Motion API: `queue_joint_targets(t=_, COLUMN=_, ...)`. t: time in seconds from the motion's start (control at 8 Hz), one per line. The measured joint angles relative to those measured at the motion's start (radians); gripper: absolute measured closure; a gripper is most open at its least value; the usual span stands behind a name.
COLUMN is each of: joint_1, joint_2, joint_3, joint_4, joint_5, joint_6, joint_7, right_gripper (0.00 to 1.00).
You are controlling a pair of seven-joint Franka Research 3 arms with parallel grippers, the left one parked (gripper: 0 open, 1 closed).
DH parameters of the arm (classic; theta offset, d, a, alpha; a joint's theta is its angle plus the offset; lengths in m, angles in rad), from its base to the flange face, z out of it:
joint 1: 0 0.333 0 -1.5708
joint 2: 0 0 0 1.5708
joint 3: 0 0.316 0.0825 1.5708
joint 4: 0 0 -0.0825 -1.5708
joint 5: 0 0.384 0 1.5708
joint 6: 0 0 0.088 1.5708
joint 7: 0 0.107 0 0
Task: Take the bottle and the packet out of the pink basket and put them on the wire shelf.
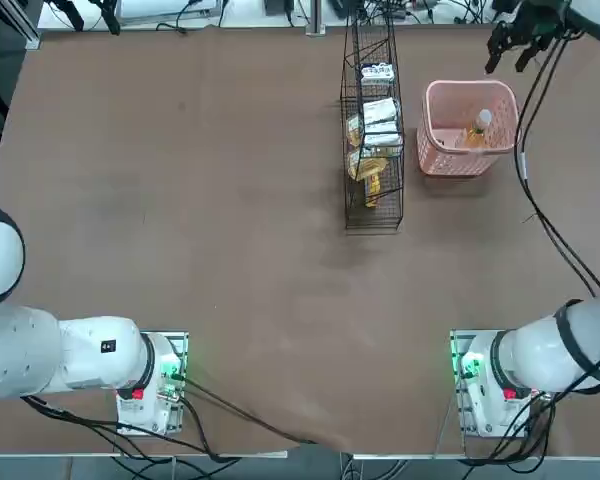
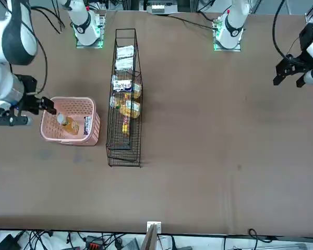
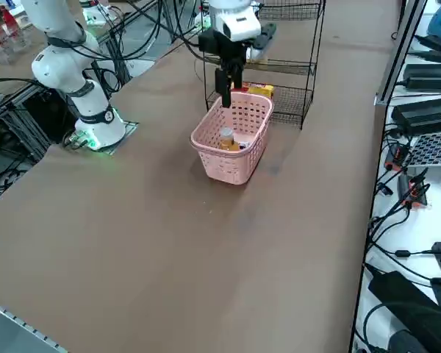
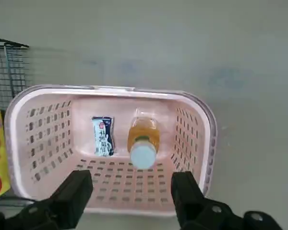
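- The right claw (image 4: pixel 132 194) hangs above the pink basket (image 4: pixel 19 143), over the basket's near wall as the wrist camera sees it, with its fingers spread wide and nothing between them.
- The bottle (image 4: pixel 143 141) lies just ahead of the claw and below it, inside the basket. Its white cap points back toward the claw and its amber body runs away from it, so the long axis seems to run roughly across the line between the two fingers, though the bottle may be leaning rather than flat.
- By my judgement the coming move is a short advance over the rim and a drop straight down; the fingers already straddle the bottle's width, so little turning of the wrist should be needed.
- The packet (image 4: pixel 102 136) stands or leans just beside the bottle in the same basket, on the side toward the wire shelf (image 1: pixel 372 140). It looks apart from the bottle, but close enough that one finger could nudge it on the way down.
- Basket contents: only the bottle and the packet.
- The shelf stands just beside the basket and already holds several white and yellow packets (image 1: pixel 378 125) on its tiers.
- Both task items are in the basket; nothing has gone to the shelf yet.
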Motion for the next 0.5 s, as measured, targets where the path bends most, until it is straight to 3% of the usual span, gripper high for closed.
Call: queue_joint_targets(t=0.5, joint_1=0.0, joint_2=0.033, joint_3=-0.001, joint_4=-0.1, joint_5=0.0, joint_6=0.19, joint_7=-0.052, right_gripper=0.0)
